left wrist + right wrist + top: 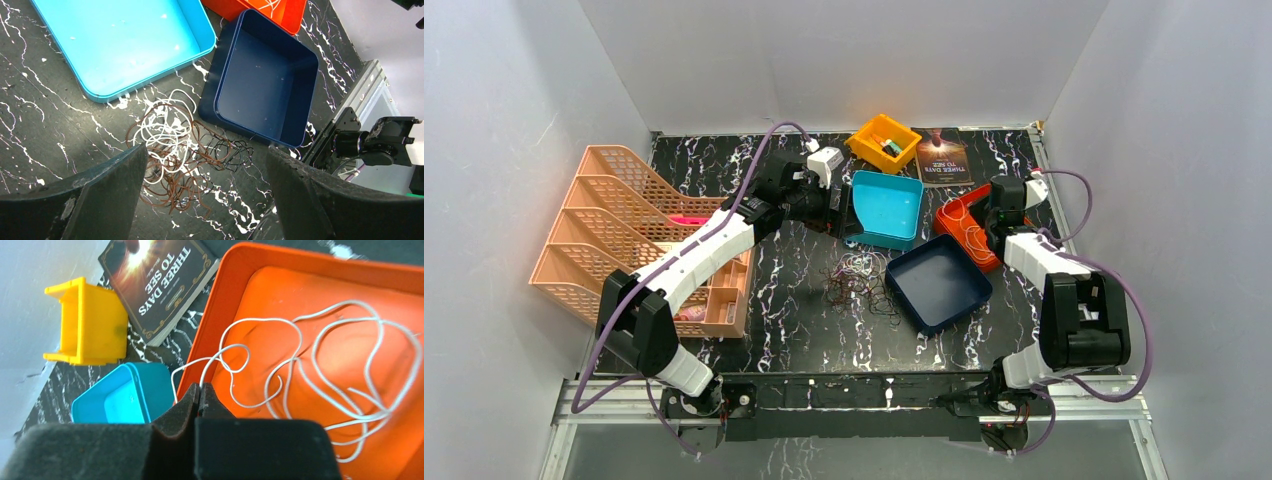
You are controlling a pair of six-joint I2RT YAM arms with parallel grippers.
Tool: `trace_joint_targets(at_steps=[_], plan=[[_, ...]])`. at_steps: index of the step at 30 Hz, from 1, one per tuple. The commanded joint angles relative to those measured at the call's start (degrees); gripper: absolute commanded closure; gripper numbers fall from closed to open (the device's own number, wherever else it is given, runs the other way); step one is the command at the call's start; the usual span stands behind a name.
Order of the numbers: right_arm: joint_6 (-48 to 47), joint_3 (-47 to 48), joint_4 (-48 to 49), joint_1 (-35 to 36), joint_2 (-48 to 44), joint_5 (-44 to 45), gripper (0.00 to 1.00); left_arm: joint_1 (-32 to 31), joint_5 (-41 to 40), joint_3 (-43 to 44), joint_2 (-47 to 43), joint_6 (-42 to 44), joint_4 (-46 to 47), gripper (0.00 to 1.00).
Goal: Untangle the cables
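Observation:
The tangled cables [861, 283] lie on the black marbled table, a loose clump of white, black and reddish-brown loops just left of the navy tray. In the left wrist view the clump [172, 150] sits below and between the fingers. My left gripper [206, 150] is open and empty, held above it near the teal tray [829, 205]. My right gripper [199, 387] is shut on a separate white cable [260, 320] that lies coiled in the orange tray [300, 270]. In the top view this gripper [977, 225] is over that tray [954, 215].
A navy tray [939, 283] stands right of the clump and a teal tray [889, 205] behind it. A yellow bin [882, 140] and a book [942, 158] are at the back. A peach file rack [634, 230] fills the left side.

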Motion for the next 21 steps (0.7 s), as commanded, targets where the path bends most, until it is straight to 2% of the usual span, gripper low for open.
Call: trace_joint_targets(at_steps=[1, 8, 12, 21], plan=[[-6.79, 1.41, -1.17, -1.72, -4.07, 5.56, 1.0, 0.13, 0.31, -0.64, -2.83, -0.14, -0.33, 0.13], [-15.99, 4.57, -8.69, -4.56, -5.72, 8.83, 1.0, 0.15, 0.28, -0.92, -2.89, -0.22, -0.25, 0.13], [-19.94, 5.88, -9.52, -4.9, -4.59, 7.93, 1.0, 0.09, 0.58, -1.07, -2.72, -0.25, -0.02, 0.13], [-24.23, 11.1, -10.37, -4.91, 7.86, -11.22, 1.0, 0.13, 0.28, -1.05, -2.78, -0.26, -0.02, 0.13]])
